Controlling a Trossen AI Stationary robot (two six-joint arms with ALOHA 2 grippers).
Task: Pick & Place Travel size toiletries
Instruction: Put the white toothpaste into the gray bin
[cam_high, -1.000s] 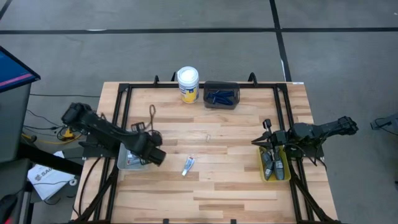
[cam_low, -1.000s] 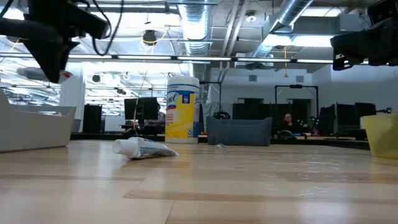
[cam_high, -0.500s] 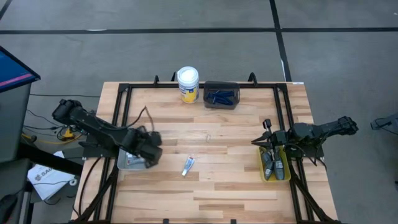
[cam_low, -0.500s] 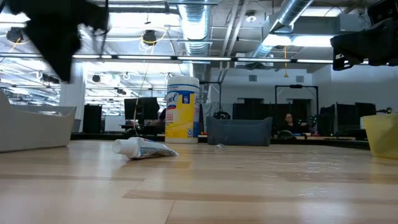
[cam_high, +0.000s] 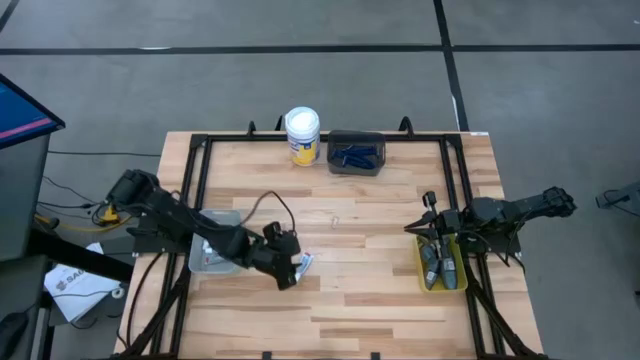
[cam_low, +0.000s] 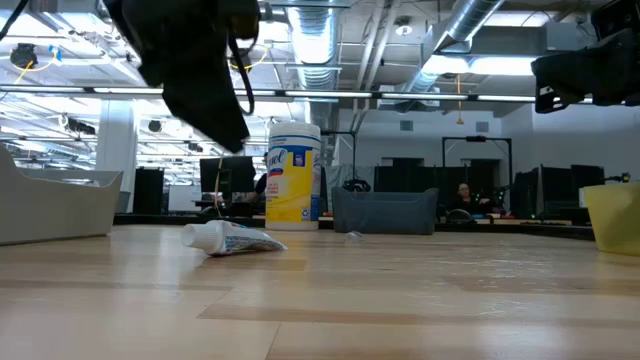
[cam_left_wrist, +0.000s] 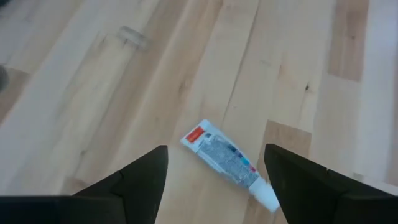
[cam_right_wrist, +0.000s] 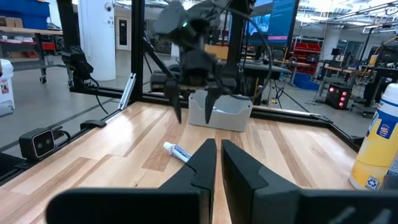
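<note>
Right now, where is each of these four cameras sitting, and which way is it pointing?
High view: above the table, looking straight down; shows both arms, left gripper over the toothpaste tube.
Low view: at tabletop height, looking level across; the tube lies before the wipes canister.
Left wrist view: on the left arm, looking down past its open fingers at the tube.
Right wrist view: behind the shut right gripper, facing the left arm.
All four share the tube.

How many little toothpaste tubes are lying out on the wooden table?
1. The toothpaste tube lies flat on the bare wood near the table's middle, right under the open left gripper. More might be hidden inside the clear tray, whose contents can't be made out.
</note>
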